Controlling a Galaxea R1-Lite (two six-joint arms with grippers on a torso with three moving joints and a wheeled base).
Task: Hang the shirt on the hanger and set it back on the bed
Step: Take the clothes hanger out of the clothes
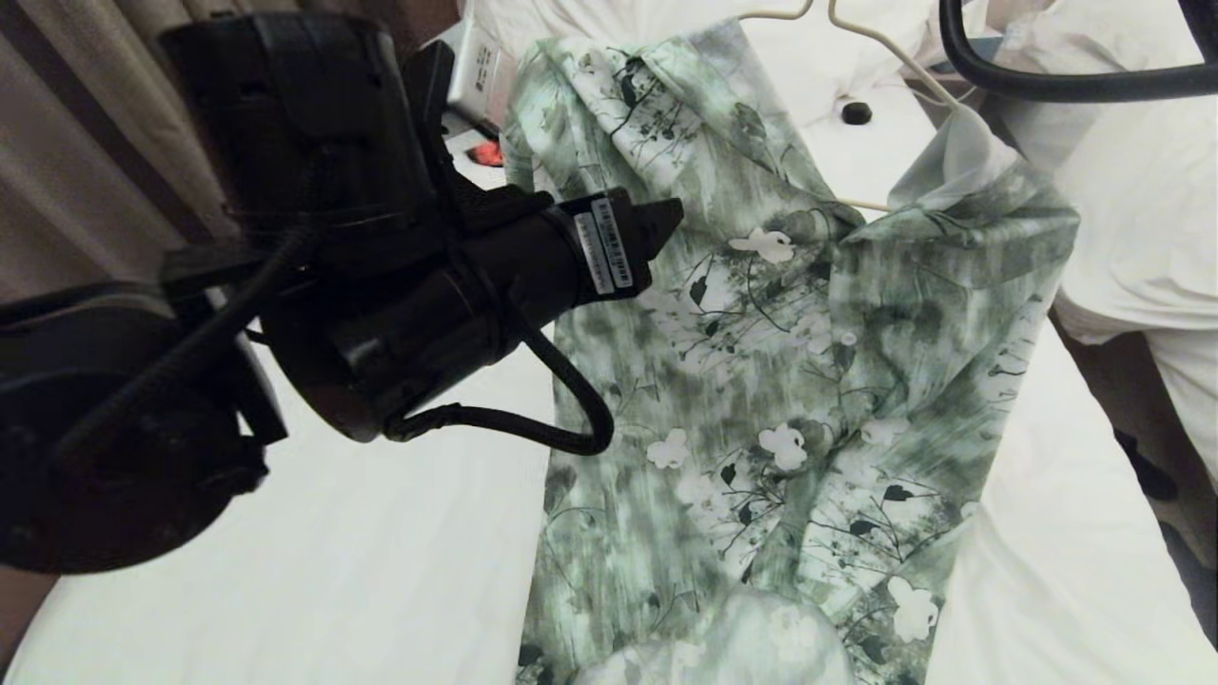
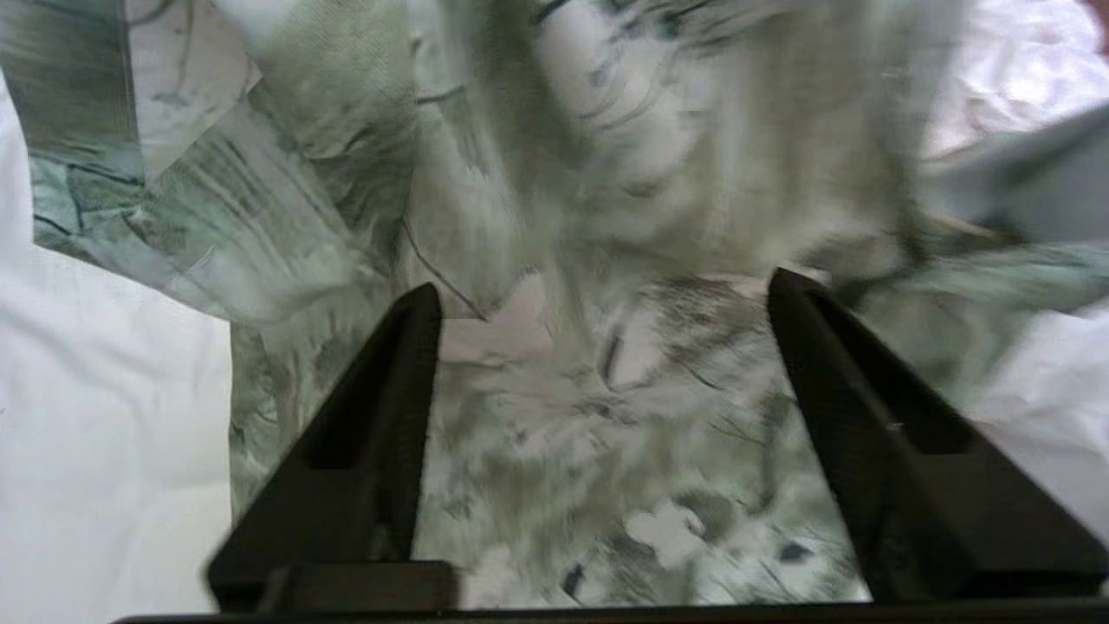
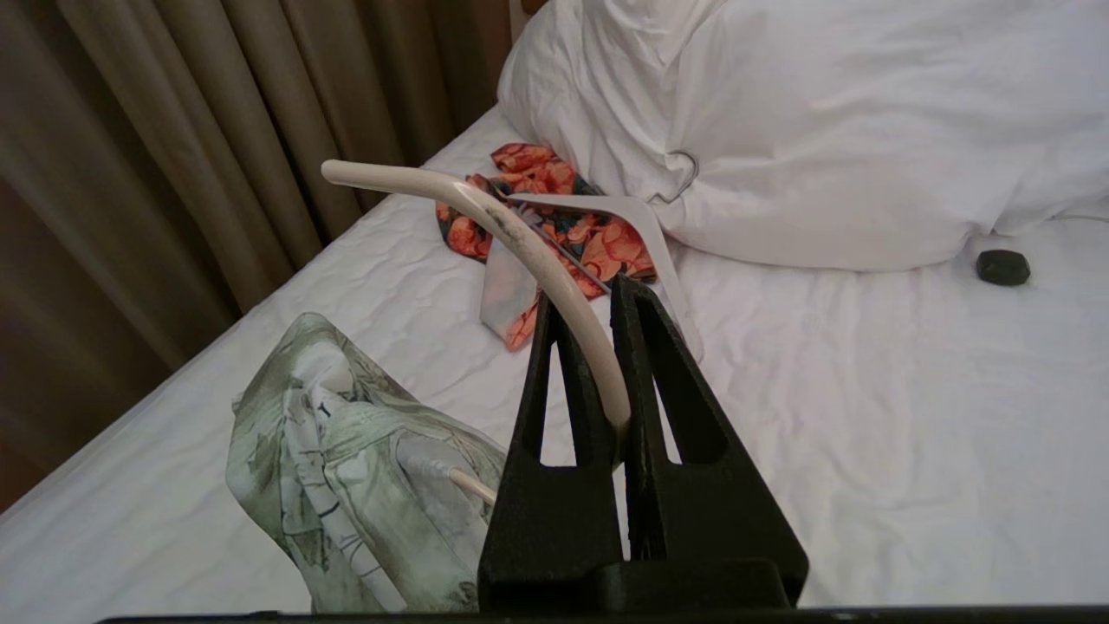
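Shirt fabric filled most of the head view, draped from the hanger and trailing onto the white bed. One shoulder was seen threaded over the hanger's arm; whether the other shoulder was on the wire could not be told. The left gripper was poised just beside that shoulder, its fingers largely hidden behind the wrist. A small black object was noted on the sheet beyond.

From the left wrist, the left gripper was shown with its jaws spread wide and nothing caught between them; blurred shirt cloth lay just ahead of and beneath the gap, with bare sheet to one side.

From the right wrist, the right gripper was found clamped tight on the hanger, the cream hook curving up out of the pinch. A bunched shoulder of the shirt hung near the jaws, and an orange garment with a white hanger lay well beyond them, by the pillow.

Dressing of the hanger was judged to be the step in hand. A fresh hold on the loose collar or shoulder would probably be needed, to be drawn over the free hanger arm before anything is laid down.
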